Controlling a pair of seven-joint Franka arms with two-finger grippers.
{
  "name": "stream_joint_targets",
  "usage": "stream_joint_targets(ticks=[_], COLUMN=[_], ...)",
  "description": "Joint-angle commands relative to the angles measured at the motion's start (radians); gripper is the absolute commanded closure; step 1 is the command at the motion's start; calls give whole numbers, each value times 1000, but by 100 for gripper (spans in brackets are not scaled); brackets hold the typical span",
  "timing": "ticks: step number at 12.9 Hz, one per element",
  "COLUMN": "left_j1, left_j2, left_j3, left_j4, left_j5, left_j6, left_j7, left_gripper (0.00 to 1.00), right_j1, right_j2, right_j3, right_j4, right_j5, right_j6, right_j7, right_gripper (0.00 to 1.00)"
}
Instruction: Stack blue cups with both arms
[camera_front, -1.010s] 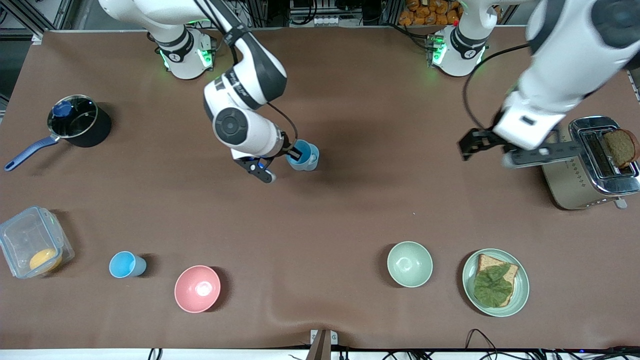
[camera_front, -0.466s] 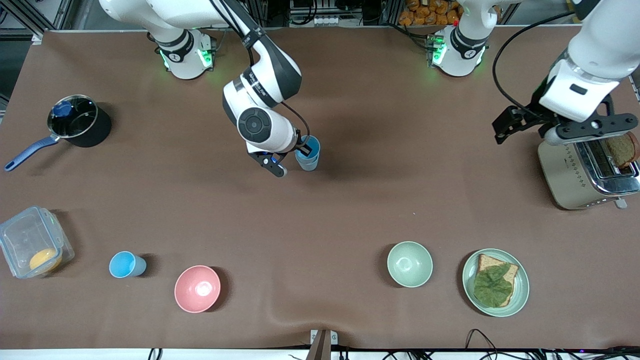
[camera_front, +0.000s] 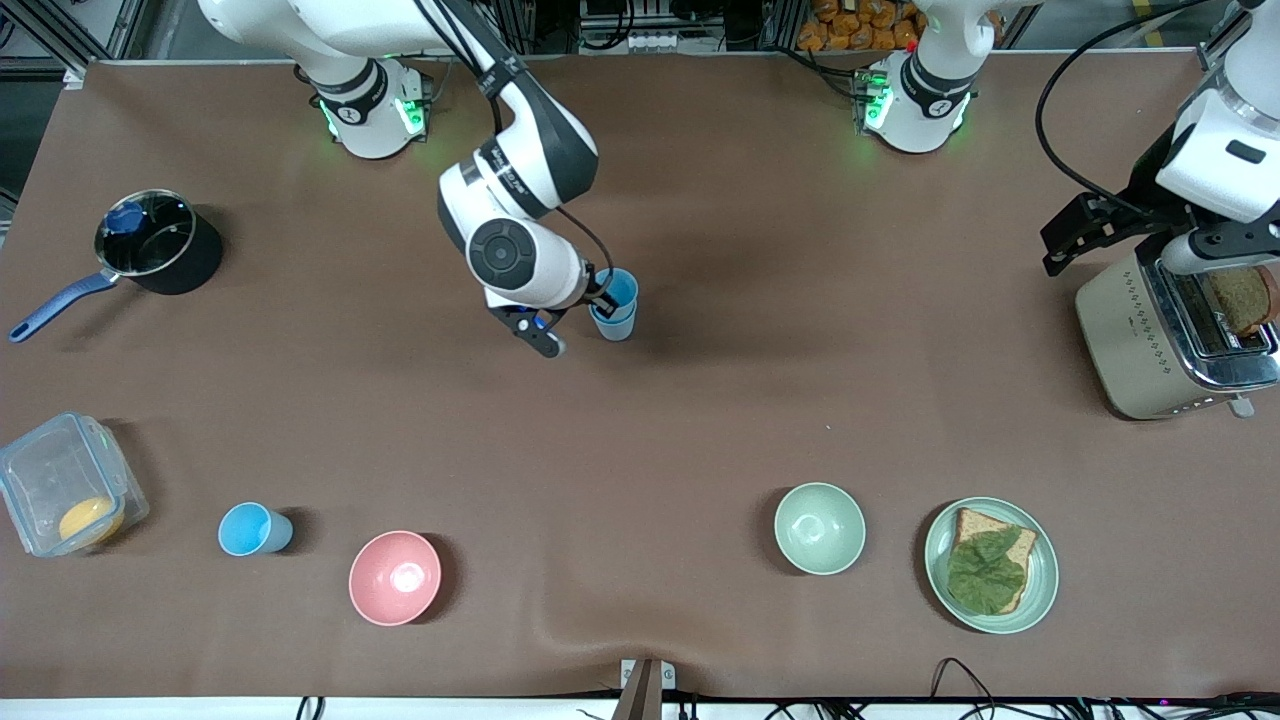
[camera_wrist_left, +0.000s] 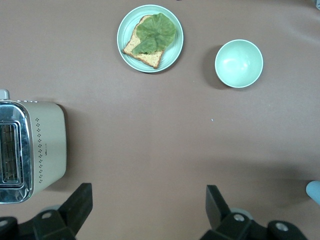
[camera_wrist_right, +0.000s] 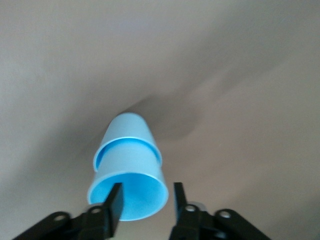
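Two blue cups (camera_front: 617, 312) stand nested mid-table, a bright sky-blue one (camera_wrist_right: 142, 165) inside a duller one (camera_wrist_right: 127, 131). My right gripper (camera_front: 604, 292) is at their rim. In the right wrist view it (camera_wrist_right: 146, 202) is open, with one finger inside the top cup and one outside, clear of the wall. A third sky-blue cup (camera_front: 254, 528) stands alone near the front camera, toward the right arm's end. My left gripper (camera_front: 1072, 236) is open and empty, up in the air beside the toaster (camera_front: 1165, 335); it also shows in its wrist view (camera_wrist_left: 148, 210).
A pink bowl (camera_front: 394, 577) stands beside the lone cup. A pale green bowl (camera_front: 819, 527) and a plate with bread and lettuce (camera_front: 990, 565) sit near the front camera. A black saucepan (camera_front: 152, 240) and a clear plastic box (camera_front: 62, 483) are at the right arm's end.
My left arm has moved a little toward its end, still beside the toaster. The nested cups have gone from leaning to upright, and my right gripper stays at their rim.
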Motion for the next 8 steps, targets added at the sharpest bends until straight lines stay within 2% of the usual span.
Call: stream_joint_targets(ticks=[1,4,8], left_j1=[6,5,14], left_j2=[8,11,5], left_j3=[-9,-10,-9], left_j4=[20,16,16], left_j5=[1,-2,-3], left_j6=[-25,-26,-62], left_j7=[25,23,26], left_gripper=[0,0,0], right_j1=[-104,-294,-474], right_j2=[-80,-141,-207], right_j3=[-34,-35,-35], right_j4=[18,16,18], right_j5=[-106,-134,-211], right_j6=[-172,-301,-363], right_j7=[-168,-510,-832], right_gripper=[0,0,0])
